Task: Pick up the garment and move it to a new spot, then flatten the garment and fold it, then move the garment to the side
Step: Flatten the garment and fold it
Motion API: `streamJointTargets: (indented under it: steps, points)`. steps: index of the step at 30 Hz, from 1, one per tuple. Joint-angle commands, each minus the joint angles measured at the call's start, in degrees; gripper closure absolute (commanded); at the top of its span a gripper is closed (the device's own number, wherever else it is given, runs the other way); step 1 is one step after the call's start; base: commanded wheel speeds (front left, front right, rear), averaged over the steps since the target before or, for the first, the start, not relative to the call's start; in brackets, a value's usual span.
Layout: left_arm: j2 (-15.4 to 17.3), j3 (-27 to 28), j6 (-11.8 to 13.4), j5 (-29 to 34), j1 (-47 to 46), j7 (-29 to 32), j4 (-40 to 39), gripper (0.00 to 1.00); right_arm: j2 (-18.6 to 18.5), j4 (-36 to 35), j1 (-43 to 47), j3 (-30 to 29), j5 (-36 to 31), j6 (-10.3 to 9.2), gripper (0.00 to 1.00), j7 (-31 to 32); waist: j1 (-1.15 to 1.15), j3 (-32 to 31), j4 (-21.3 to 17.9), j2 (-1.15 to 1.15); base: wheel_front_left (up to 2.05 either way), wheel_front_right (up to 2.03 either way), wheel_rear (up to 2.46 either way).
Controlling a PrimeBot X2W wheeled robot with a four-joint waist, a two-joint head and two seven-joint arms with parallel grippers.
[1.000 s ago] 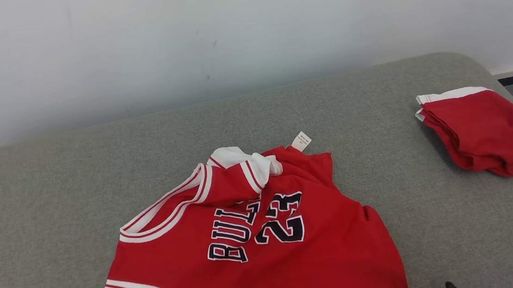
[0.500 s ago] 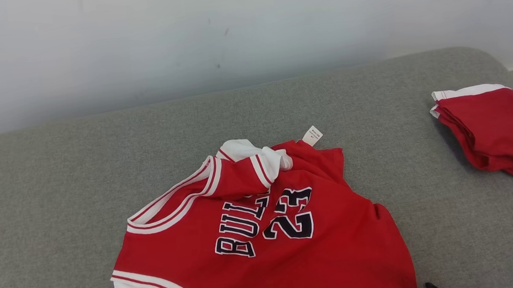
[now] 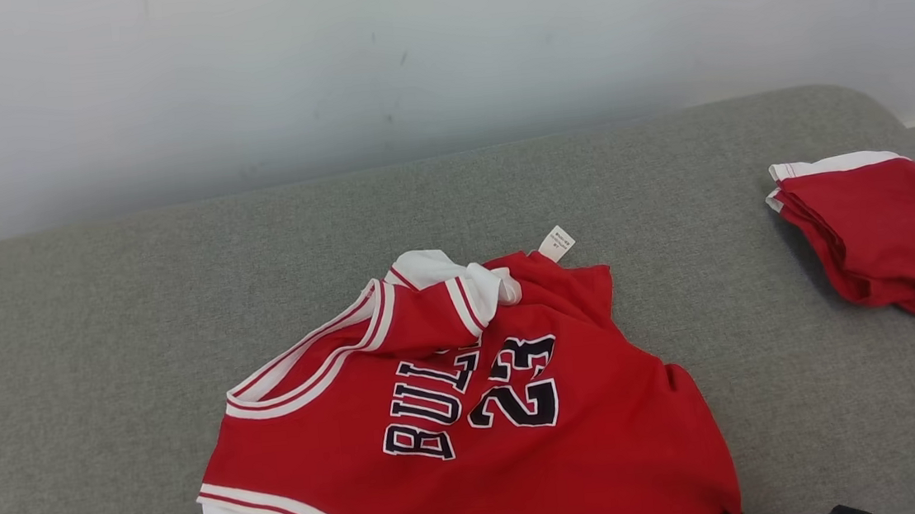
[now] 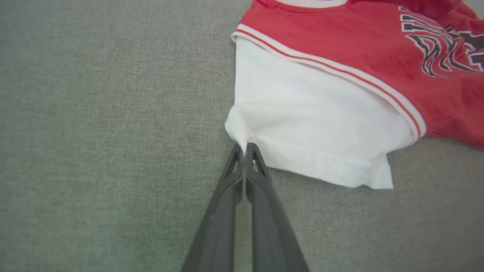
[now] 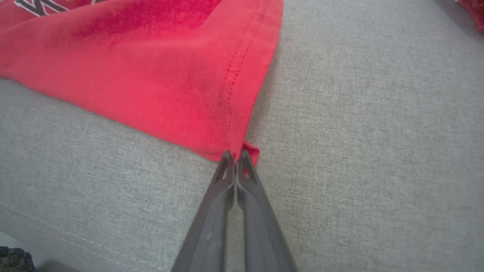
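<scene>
left gripper (image 4: pixel 245 146) clamps the white sleeve (image 4: pixel 302 128) corner, right gripper (image 5: pixel 235 154) clamps the red hem (image 5: pixel 236 113) corner, evidently to lift the crumpled bulls jersey (image 3: pixel 591 461) by two ends.

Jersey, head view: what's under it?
The jersey lies on the grey cushion, which shows all round it. A white sleeve sticks out from under its striped armhole. Anything beneath the red fabric is covered.

Jersey (image 3: pixel 591 461) ctr on cushion (image 3: pixel 99 321); folded pile (image 3: pixel 878 237) rt.
</scene>
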Motion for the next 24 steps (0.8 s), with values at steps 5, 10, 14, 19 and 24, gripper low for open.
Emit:
streamJointTargets:
  steps: [5, 10, 14, 19, 24]
  points:
    - [-0.5, 2.7, -1.3, -2.0, 0.5, -1.7, -4.1, 1.00, -1.4, -4.7, 1.9, -2.6, 3.1, 0.00, 1.00, 0.0, 0.00, -0.5, -0.5, -0.01, 0.00, 0.00, 0.00]
    - [-0.3, 5.5, -2.6, -3.1, 0.3, -2.2, -8.7, 1.00, -3.3, -9.7, 3.1, -4.9, 4.5, 0.00, 1.00, 0.0, 0.00, -1.0, -1.1, -0.01, 0.00, 0.00, 0.00]
    - [0.8, 9.3, -4.4, -4.4, -0.8, -2.6, -15.5, 1.00, -5.3, -15.6, 3.9, -7.9, 6.6, 0.00, 1.00, -0.1, 0.00, -1.7, -1.8, -0.01, 0.00, 0.00, 0.00]
    - [2.7, 12.0, -5.5, -5.4, -3.1, -2.2, -22.2, 1.00, -7.1, -20.2, 2.7, -10.0, 11.2, 0.00, 1.00, -0.1, 0.00, -2.3, -2.0, -0.01, 0.00, 0.00, 0.00]
    - [4.6, 14.2, -6.5, -7.6, -7.3, 0.1, -27.2, 1.00, -9.0, -25.5, 1.1, -12.9, 17.8, 0.00, 1.00, 0.0, 0.00, -3.1, -2.0, -0.01, 0.00, 0.00, 0.00]
